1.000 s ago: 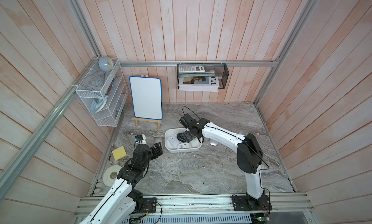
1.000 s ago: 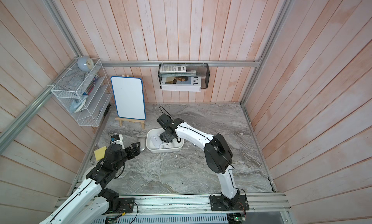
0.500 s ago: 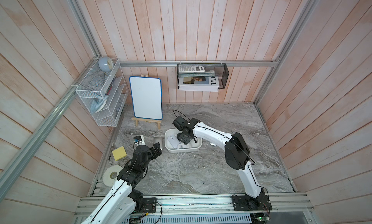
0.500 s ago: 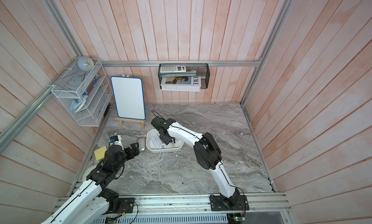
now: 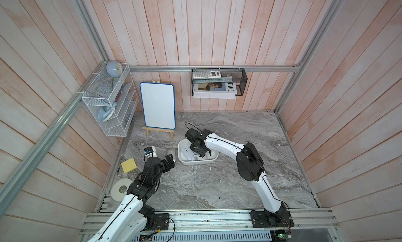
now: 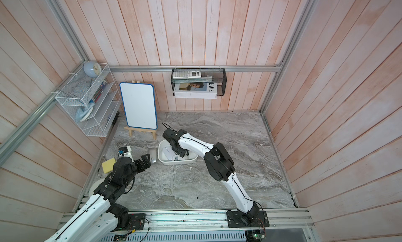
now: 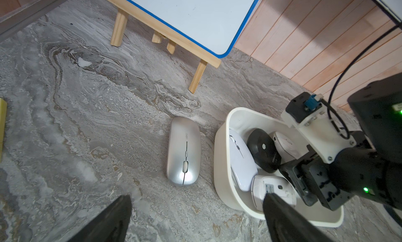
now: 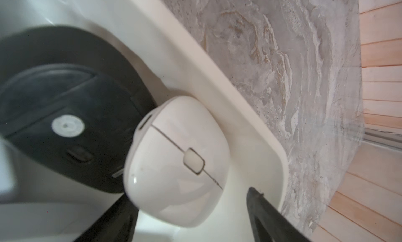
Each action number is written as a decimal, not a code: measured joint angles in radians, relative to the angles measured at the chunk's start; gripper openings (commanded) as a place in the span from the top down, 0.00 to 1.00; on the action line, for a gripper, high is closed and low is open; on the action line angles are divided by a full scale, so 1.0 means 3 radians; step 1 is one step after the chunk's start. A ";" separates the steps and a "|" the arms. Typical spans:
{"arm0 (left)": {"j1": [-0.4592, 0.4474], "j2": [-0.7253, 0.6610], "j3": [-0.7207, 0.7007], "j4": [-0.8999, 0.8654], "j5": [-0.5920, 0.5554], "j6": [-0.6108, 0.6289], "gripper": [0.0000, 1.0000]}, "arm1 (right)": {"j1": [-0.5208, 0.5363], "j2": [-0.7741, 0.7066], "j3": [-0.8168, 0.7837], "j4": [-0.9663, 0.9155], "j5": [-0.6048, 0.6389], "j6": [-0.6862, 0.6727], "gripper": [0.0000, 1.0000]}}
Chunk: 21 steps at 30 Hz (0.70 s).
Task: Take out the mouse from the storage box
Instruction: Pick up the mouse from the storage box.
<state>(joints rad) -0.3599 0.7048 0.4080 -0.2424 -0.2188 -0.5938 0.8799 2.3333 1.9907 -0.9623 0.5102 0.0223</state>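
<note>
Since my right gripper (image 8: 190,195) is down inside the box (image 8: 256,147), it is the nearer one. The mouse (image 8: 178,160) lies just ahead, its near end between my parted, empty fingers. It touches the box wall, with the black mouse (image 8: 65,112) on its other side, and its long axis runs skewed to my closing line. My left gripper (image 5: 170,162) hangs wide open and empty outside the box.
</note>
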 measured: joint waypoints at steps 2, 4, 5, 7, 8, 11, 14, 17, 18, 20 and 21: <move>0.0000 0.0000 -0.0003 0.0009 0.0000 0.0000 0.00 | -0.0011 0.0008 -0.0001 0.0001 0.0018 0.0000 0.26; 0.0000 0.0001 -0.0003 0.0014 0.0000 0.0000 0.00 | -0.0019 0.0008 -0.0003 0.0015 0.0034 0.0001 0.30; 0.0000 0.0003 -0.0003 0.0014 0.0000 0.0000 0.00 | -0.0022 0.0008 -0.0003 0.0028 0.0046 0.0001 0.32; 0.0000 0.0004 -0.0003 0.0014 0.0000 0.0000 0.00 | -0.0025 0.0008 -0.0010 0.0060 0.0055 0.0001 0.35; 0.0000 0.0004 -0.0003 0.0015 0.0000 0.0000 0.00 | -0.0027 0.0008 -0.0019 0.0076 0.0057 0.0000 0.37; 0.0000 0.0004 -0.0003 0.0017 0.0000 0.0000 0.00 | -0.0028 0.0008 -0.0041 0.0111 0.0081 0.0000 0.42; 0.0000 0.0004 -0.0003 0.0029 0.0000 0.0000 0.00 | -0.0028 0.0008 -0.0057 0.0160 0.0127 -0.0001 0.44; 0.0000 0.0006 -0.0003 0.0053 0.0001 0.0001 0.00 | -0.0028 0.0008 -0.0098 0.0231 0.0168 -0.0004 0.44; 0.0000 0.0014 -0.0003 0.0064 0.0001 0.0000 0.00 | -0.0028 0.0008 -0.0123 0.0259 0.0178 -0.0004 0.44; 0.0000 0.0036 -0.0003 0.0079 0.0001 0.0001 0.00 | -0.0028 0.0008 -0.0177 0.0310 0.0193 -0.0010 0.42; 0.0000 0.0045 -0.0003 0.0080 0.0001 0.0001 0.00 | -0.0028 0.0008 -0.0201 0.0337 0.0205 -0.0019 0.41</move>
<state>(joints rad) -0.3599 0.7181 0.4072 -0.2184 -0.2184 -0.5934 0.8715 2.3356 1.9305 -0.8612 0.5716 0.0166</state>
